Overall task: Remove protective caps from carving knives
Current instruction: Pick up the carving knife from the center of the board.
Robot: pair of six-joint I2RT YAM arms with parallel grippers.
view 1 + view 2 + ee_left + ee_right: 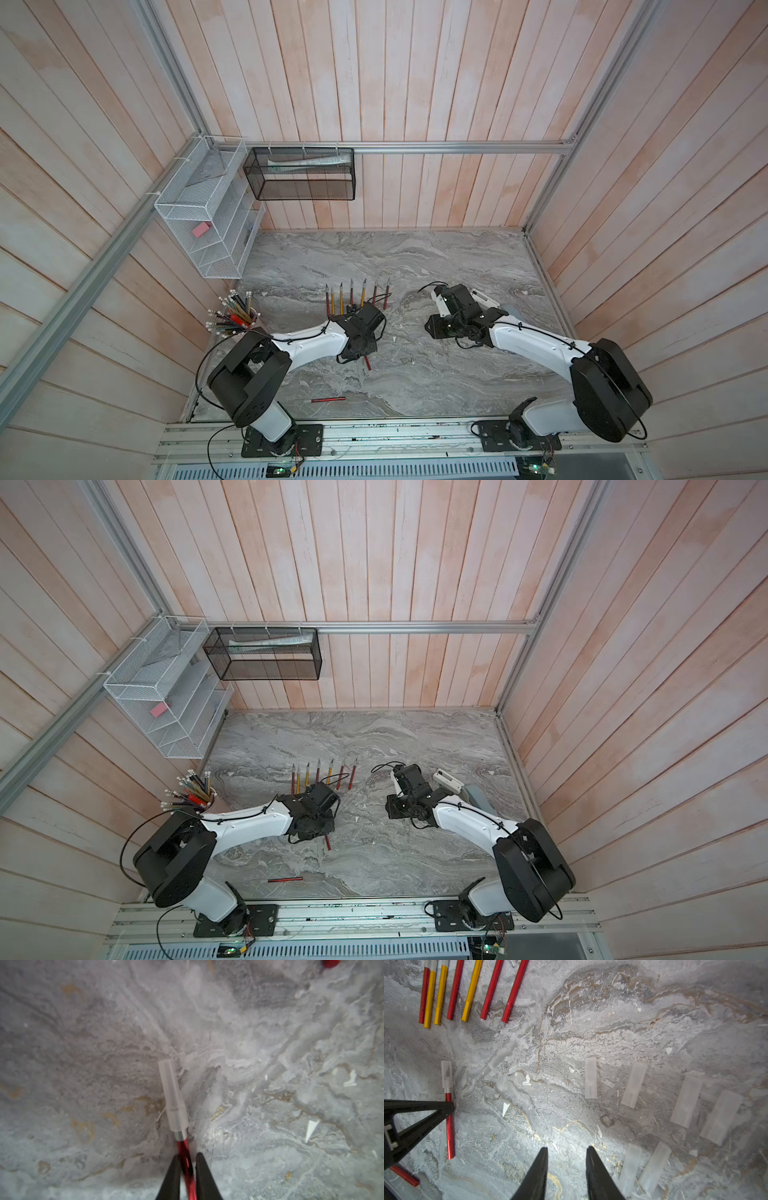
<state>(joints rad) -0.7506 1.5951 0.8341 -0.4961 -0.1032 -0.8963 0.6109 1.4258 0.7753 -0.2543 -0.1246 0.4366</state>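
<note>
My left gripper is shut on the red handle of a carving knife, low on the marble. Its whitish protective cap still sits over the blade. In the right wrist view this same knife lies left of my right gripper, which hangs open and empty above the table. Several loose caps lie to its other side. Several red and yellow knives lie in a row behind the left wrist. One more red knife lies near the front edge.
A cup of long pencils stands at the table's left edge by the left arm. A white wire rack and a black mesh basket hang on the walls. A white object lies behind the right arm.
</note>
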